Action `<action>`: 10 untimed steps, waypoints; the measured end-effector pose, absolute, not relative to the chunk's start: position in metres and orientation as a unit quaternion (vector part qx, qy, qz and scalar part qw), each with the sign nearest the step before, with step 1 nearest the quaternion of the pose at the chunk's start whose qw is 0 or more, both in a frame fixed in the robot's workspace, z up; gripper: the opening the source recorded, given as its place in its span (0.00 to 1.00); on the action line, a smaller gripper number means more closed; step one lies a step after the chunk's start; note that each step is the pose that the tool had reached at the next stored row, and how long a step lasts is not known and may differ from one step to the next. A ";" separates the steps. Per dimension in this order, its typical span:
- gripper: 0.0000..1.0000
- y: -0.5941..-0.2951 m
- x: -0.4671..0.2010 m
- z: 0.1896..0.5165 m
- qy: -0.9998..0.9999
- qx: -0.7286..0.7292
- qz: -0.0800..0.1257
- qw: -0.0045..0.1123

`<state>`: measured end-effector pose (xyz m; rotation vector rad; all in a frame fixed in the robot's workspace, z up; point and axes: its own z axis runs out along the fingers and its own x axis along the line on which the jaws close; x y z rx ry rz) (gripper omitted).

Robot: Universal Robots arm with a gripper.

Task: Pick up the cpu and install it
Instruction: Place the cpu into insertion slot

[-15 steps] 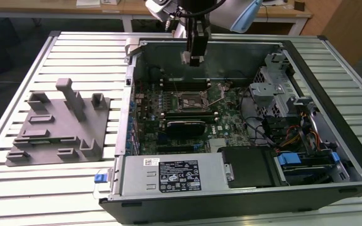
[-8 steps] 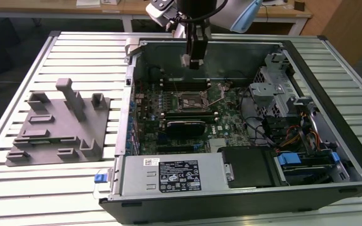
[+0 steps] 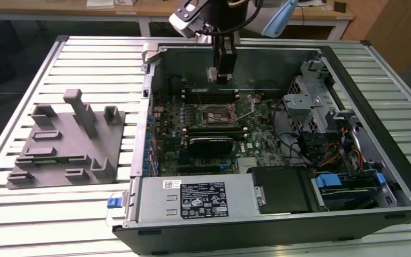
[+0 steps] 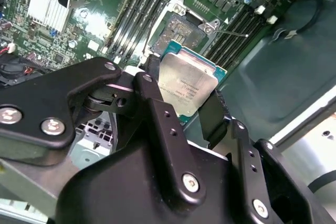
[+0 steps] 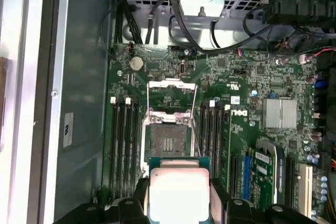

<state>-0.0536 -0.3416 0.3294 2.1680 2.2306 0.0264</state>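
The gripper (image 3: 223,72) hangs over the open computer case (image 3: 405,179), and its two black fingers (image 5: 218,195) are clamped on the cpu (image 5: 178,195), one on each of two opposite edges. In both wrist views the chip sits squarely between the fingertips with its silvery metal top facing the cameras and a thin greenish rim showing around it. In the second wrist view the cpu (image 4: 186,90) is pinched between the fingers (image 4: 214,113), and the other two edges are free.

The cpu is held in the air above the green board, close to the socket (image 5: 168,140) but not in it. The socket is open: its metal frame (image 5: 172,95) stands flipped back and the square recess is bare. In the exterior view the socket (image 3: 216,113) lies below the gripper, near the middle of the board.

By count there is one cpu, one gripper with two fingers, one socket and one case. Two banks of long memory slots (image 5: 125,145) flank the socket, one on each side. One round button battery (image 5: 136,63) and one ribbed silver heat sink (image 5: 278,114) sit on the board.

On the exterior view's left, one grey tray (image 3: 55,155) with upright posts lies on the slatted table (image 3: 84,59), just beside the case.
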 end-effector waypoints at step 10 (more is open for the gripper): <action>0.54 -0.342 -0.051 0.323 0.717 0.697 0.009 0.016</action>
